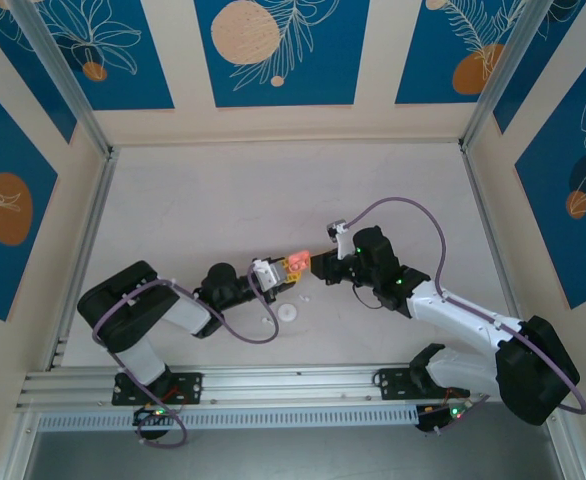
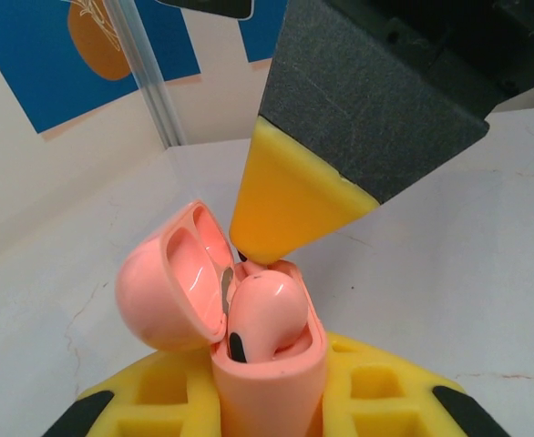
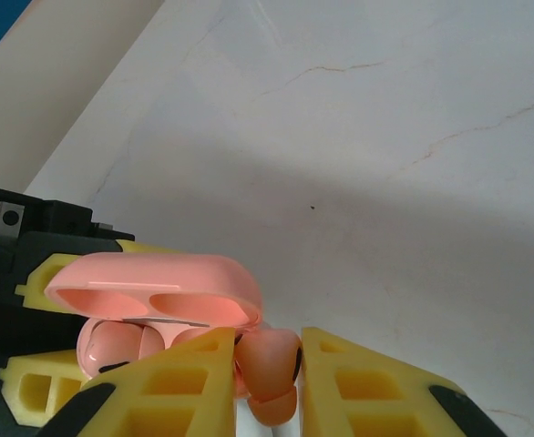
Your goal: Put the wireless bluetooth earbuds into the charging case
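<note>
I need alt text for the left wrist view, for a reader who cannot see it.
An open pink charging case is clamped between the yellow fingers of the left gripper, lid tipped left, one pink earbud seated inside. From above, the yellow fingertip of the right gripper reaches the case's far rim.

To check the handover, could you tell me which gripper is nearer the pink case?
Left. The left gripper is shut on the case itself. The right gripper sits at its open mouth, pinching a pink earbud.
</note>
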You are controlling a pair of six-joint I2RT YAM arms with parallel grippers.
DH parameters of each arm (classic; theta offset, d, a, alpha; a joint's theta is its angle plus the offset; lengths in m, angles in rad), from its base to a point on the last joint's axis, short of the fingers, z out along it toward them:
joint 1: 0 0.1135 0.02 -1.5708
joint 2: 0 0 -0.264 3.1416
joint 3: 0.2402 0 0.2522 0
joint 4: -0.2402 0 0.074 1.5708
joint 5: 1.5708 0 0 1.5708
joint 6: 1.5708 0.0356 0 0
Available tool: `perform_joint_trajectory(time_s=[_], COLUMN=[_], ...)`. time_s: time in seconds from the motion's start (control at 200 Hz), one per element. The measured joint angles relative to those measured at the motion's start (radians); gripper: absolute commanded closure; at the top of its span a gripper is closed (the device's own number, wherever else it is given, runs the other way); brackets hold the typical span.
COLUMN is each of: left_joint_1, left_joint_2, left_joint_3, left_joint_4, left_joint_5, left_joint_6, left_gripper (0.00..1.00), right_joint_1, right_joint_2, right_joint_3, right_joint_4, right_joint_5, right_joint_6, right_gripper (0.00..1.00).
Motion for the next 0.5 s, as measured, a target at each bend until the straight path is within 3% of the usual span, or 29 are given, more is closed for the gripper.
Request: perform_joint_trajectory(time_s=[0.18, 0.5], left_joint_1=[0.0, 0.0], left_joint_2=[-0.005, -0.013], left_joint_3=[0.0, 0.002], left_joint_4=[-0.001, 0.0], left_joint_5=[-0.007, -0.015], left_joint_6=[-0.006, -0.006], left_gripper=[0.85, 0.85], right_joint_1=[0.003, 0.015], right_joint_2=[0.0, -0.027], right_joint_3=[-0.002, -0.01], right_joint_4=[0.01, 0.023], right_joint_5=[0.0, -0.029], right_joint_6=[-0.01, -0.016], right_gripper=[0.74, 0.52])
